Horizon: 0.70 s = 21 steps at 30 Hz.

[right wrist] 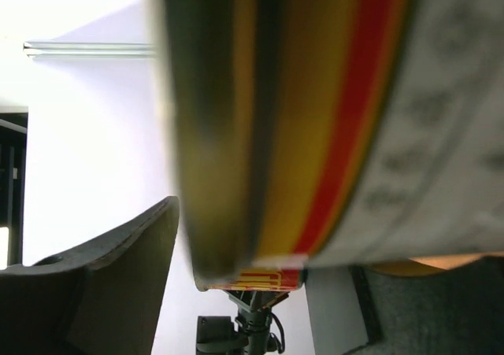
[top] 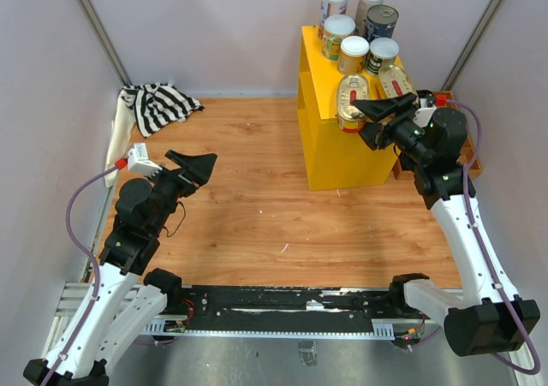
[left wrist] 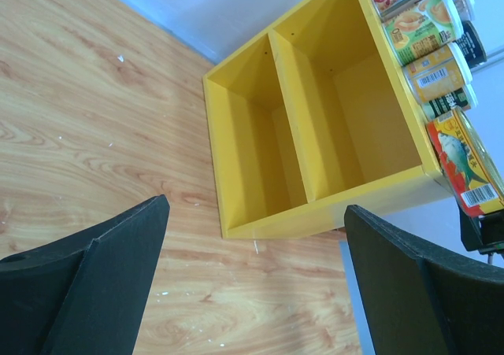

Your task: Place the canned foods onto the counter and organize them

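Note:
The counter (top: 342,146) is a tall yellow box at the back right. In the left wrist view its two open compartments (left wrist: 315,119) show. Several cans stand on top, among them white-lidded ones (top: 353,52), a dark metal-topped one (top: 382,20) and two yellow-and-red ones (top: 351,102) (top: 396,82). My right gripper (top: 374,121) is at the counter's front top edge, its jaws on either side of the front yellow-and-red can (right wrist: 315,119), with a gap at the left finger (right wrist: 110,284). My left gripper (top: 193,165) is open and empty over the wooden floor (left wrist: 256,284).
A striped cloth (top: 158,103) lies at the back left corner. A brown wooden tray (top: 469,157) sits behind the right arm beside the counter. Grey walls enclose the wooden table (top: 257,215). The mounting rail (top: 282,305) runs along the near edge.

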Each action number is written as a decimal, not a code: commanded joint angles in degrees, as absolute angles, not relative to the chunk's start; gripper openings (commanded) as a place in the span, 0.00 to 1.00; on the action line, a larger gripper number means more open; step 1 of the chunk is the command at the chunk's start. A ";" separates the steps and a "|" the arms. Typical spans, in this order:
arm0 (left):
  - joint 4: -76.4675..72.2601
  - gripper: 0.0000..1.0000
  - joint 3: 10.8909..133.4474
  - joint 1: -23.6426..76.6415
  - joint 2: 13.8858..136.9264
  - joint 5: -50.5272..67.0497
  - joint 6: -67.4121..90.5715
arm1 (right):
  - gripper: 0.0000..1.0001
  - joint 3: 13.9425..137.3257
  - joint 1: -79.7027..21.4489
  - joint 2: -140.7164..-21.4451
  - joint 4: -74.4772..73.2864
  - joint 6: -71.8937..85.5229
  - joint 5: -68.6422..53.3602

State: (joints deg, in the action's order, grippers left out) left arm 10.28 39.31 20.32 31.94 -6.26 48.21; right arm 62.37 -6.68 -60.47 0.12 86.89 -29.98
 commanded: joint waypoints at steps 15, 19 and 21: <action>7.65 0.98 41.75 19.80 32.66 -5.35 47.02 | 0.75 63.99 -4.77 -60.21 2.60 86.66 -30.83; 7.27 0.98 41.45 19.84 32.51 -5.29 47.53 | 0.75 64.50 -4.76 -60.20 1.86 86.31 -30.97; 7.04 0.98 41.44 19.84 32.60 -5.11 47.66 | 0.75 64.47 -4.83 -60.06 1.68 86.23 -30.86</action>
State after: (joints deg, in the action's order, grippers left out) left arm 9.06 39.81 20.32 32.86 -5.67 48.01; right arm 62.39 -5.74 -60.84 0.16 87.00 -30.22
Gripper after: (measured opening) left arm 0.981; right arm 0.752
